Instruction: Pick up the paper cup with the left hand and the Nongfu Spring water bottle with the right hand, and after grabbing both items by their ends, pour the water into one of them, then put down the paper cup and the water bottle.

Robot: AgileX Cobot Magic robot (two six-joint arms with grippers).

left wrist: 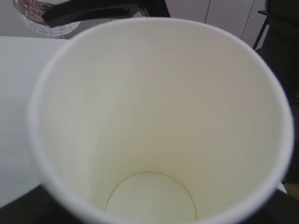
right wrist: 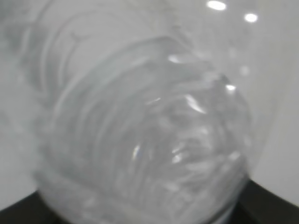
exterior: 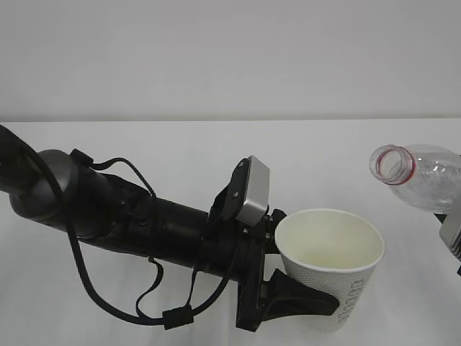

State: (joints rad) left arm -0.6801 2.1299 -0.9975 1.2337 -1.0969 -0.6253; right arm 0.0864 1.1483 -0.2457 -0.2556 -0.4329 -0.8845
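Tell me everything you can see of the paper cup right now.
The paper cup is white with a dimpled outer wall, small vertical text on its side and a rolled rim. Its cream inside looks dry and empty down to the round base. It is held roughly upright, mouth up, in the left gripper, whose black finger wraps its lower wall. Whether its base touches the table cannot be told. The bottle, tilted with its open mouth towards the cup, stays apart to the upper right.

White paper cup point(exterior: 335, 263), empty and upright at five o'clock; clear capless bottle point(exterior: 421, 175) tilted mouth-left at three o'clock.
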